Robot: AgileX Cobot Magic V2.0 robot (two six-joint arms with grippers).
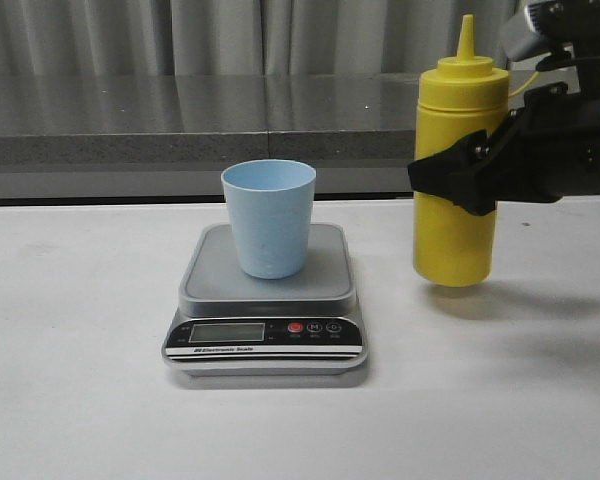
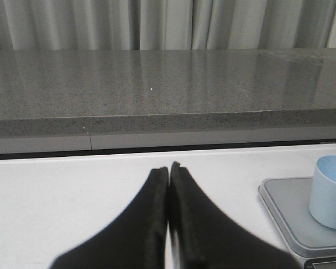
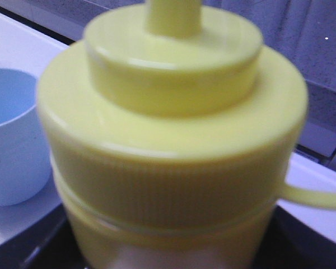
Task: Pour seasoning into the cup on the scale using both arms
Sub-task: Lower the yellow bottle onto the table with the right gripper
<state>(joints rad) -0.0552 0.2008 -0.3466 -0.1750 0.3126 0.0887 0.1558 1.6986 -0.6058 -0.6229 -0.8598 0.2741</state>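
The scale (image 1: 265, 300) sits on the white table (image 1: 70, 380), its black front panel facing the camera. The blue cup (image 1: 269, 218) stands upright on the grey platform, roughly centred, mouth open.

To the right of the scale, well apart from it, the yellow bottle (image 1: 455, 170) is upright and lifted just clear of the table, with a shadow beneath its base. The right gripper (image 1: 480, 170) clamps the bottle at mid-height, its black fingers pressed on the body. The right wrist view is filled by the bottle's ribbed lid; the nozzle base is at the frame edge and the cap's tether runs off to one side.

The left gripper (image 2: 168, 174) has its fingers pressed together, holding nothing, above bare table beside the scale. It does not show in the front view.
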